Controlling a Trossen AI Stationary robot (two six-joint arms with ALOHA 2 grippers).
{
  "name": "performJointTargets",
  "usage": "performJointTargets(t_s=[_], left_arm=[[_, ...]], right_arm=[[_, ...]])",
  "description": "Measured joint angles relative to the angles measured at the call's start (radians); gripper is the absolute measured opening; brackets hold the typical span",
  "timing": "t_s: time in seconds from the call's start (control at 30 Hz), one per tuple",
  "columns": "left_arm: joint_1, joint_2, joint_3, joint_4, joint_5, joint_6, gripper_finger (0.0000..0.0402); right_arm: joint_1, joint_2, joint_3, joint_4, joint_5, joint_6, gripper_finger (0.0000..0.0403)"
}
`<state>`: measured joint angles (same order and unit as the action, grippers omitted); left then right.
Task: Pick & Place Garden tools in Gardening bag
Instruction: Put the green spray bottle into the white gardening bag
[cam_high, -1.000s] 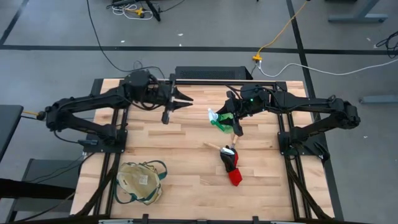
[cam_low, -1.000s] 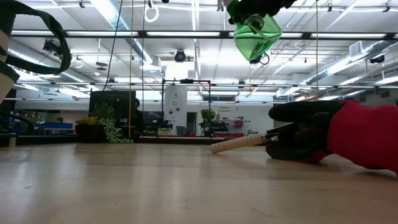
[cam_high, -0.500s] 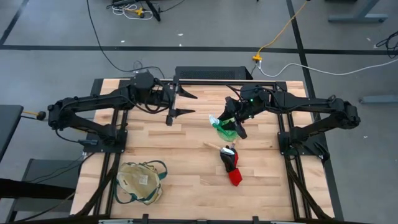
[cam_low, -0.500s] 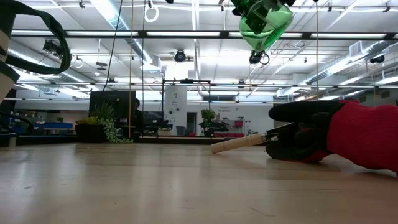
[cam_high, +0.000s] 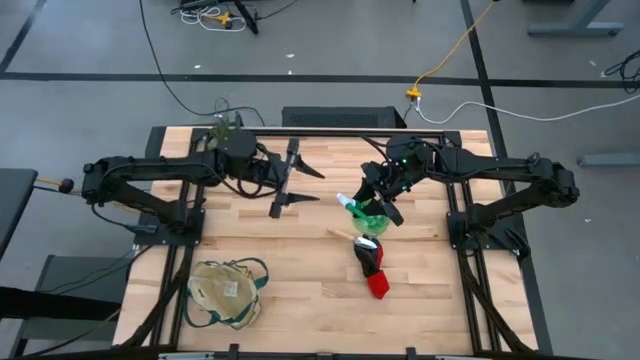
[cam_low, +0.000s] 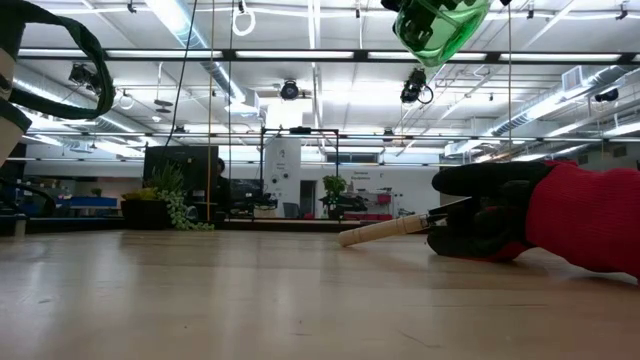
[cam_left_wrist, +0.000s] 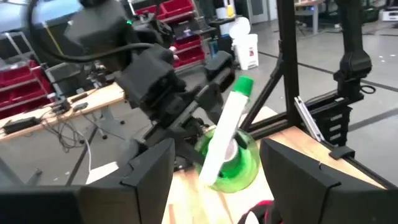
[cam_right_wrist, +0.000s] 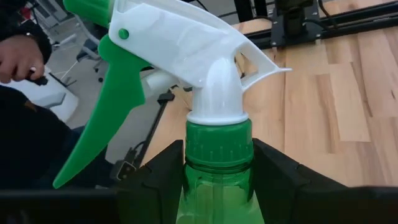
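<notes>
Right gripper (cam_high: 374, 203): pinching green spray bottle (cam_high: 366, 212) by its neck, held in the air over mid-tabletop | Left gripper (cam_high: 298, 186): fingers spread, nothing in them, near far edge | Glove bundle (cam_high: 372, 268): lying toward right side | Gardening bag (cam_high: 225, 291): near-left corner

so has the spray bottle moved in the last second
Yes. In the high view the spray bottle, held by the right gripper, has shifted toward the glove bundle.
</notes>
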<state>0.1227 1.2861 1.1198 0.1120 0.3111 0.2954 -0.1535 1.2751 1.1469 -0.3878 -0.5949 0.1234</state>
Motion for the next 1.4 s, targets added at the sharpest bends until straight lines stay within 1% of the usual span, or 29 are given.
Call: performJointTargets(t_s=[0.2, 0.4, 0.5, 0.67, 0.83, 1.23, 1.4], left_arm=[[-0.019, 0.073, 0.001, 0.111, 0.003, -0.004, 0.0243], [-0.026, 0.133, 0.001, 0.225, 0.032, -0.023, 0.0243], [-0.027, 0.150, 0.000, 0.245, 0.046, -0.048, 0.0243], [-0.030, 0.169, 0.000, 0.265, 0.094, -0.076, 0.0243], [-0.038, 0.181, 0.001, 0.291, 0.093, -0.075, 0.0243], [-0.038, 0.211, 0.000, 0.288, 0.090, -0.081, 0.0243], [-0.039, 0.231, 0.001, 0.332, 0.094, -0.082, 0.0243]], right_arm=[[0.000, 0.000, 0.000, -0.004, -0.003, 0.021, 0.0167], [0.000, 0.000, 0.000, -0.007, -0.051, 0.043, 0.0167], [0.000, 0.000, 0.000, -0.012, -0.056, 0.061, 0.0167], [0.000, 0.000, 0.000, -0.018, -0.097, 0.064, 0.0167], [0.000, 0.000, 0.000, -0.018, -0.105, 0.079, 0.0167], [0.000, 0.000, 0.000, -0.017, -0.103, 0.079, 0.0167], [0.000, 0.000, 0.000, -0.017, -0.102, 0.079, 0.0167]])
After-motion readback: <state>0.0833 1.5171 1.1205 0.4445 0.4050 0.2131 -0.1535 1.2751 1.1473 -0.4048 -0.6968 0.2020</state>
